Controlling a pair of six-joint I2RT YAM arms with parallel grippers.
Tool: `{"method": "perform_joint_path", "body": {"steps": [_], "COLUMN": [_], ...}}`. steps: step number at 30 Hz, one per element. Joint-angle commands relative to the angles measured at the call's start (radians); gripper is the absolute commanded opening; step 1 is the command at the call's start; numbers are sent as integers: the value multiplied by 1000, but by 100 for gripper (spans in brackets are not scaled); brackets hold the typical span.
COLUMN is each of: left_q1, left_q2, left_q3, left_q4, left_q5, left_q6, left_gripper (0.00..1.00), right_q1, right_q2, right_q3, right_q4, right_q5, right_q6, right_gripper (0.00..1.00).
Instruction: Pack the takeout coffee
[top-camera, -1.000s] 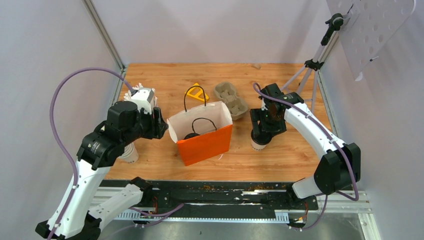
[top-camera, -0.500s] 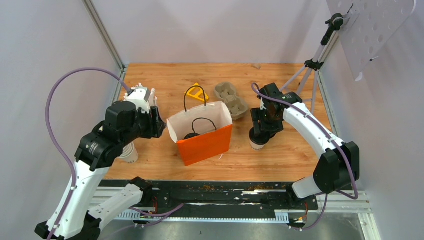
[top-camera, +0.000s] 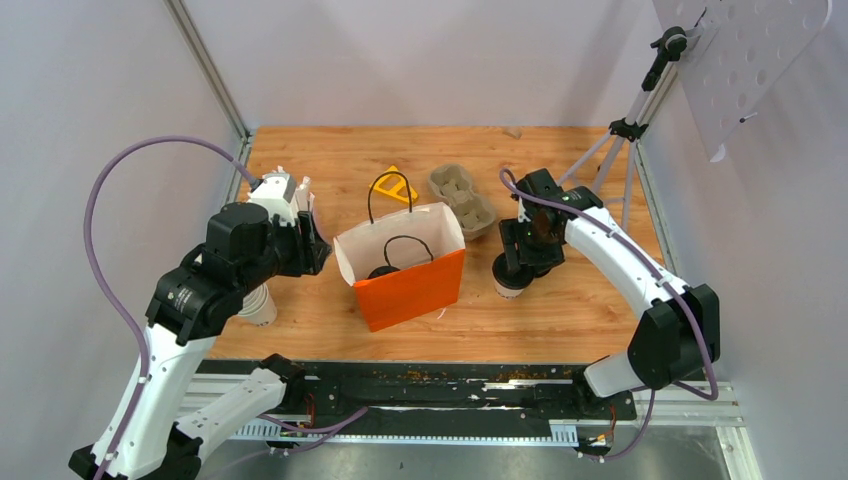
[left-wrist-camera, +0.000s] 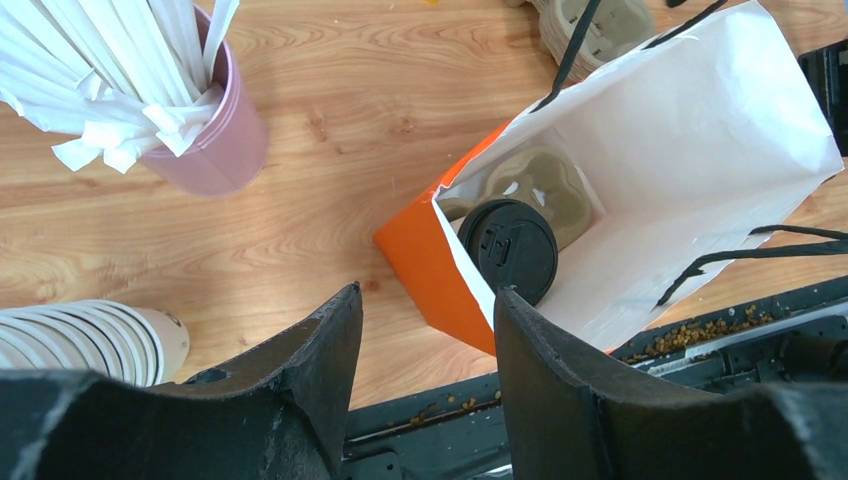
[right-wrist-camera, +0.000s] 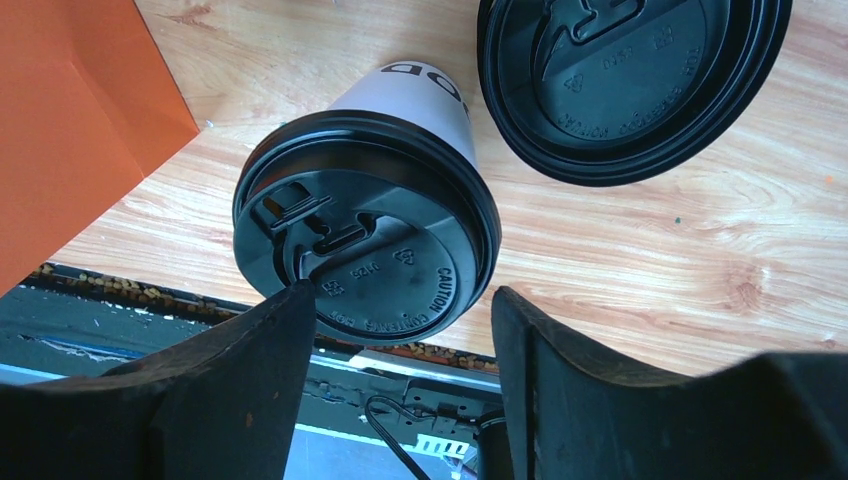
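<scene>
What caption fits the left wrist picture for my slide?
Open left end effector facing the orange bag with one lidded cup inside.

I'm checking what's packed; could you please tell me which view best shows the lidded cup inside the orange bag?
Left wrist: it looks down into the orange bag, showing the lidded cup plainly from above. Top external shows only a dark patch of it; right wrist shows just the bag's outer wall.

Bag (top-camera: 405, 268) sits mid-table with a carrier (left-wrist-camera: 548, 185) and a lidded cup (left-wrist-camera: 508, 248) inside. Just right of it stands a second lidded cup (right-wrist-camera: 365, 240), spare carrier (top-camera: 462, 198) behind, straw holder (left-wrist-camera: 215, 135) and cup stack (top-camera: 258, 306) off left.
</scene>
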Motion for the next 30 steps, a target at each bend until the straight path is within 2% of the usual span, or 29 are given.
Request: {"method": "perform_joint_path", "body": {"steps": [1,7,16,30], "left_q1": [-1,-2,-2,-1], "left_q2": [-1,-2,-4,-3], "left_q3": [17,17,14,8], "left_q4": [16,18,17,18], "left_q5": [5,13,14,11], "left_q6": [-16,-11,-6,7], "left_gripper": [59,59,59,59], "right_q1": [5,8,35,91], "right_q2": [-32,-47,-51,8], "right_q3": [4,81,74,58], "right_q4": [-7,-6,67,77], "right_q5": [8,-4,-20,91], "right_q6": [-1,4,-12,-33], "right_gripper": [68,76,85,88]}}
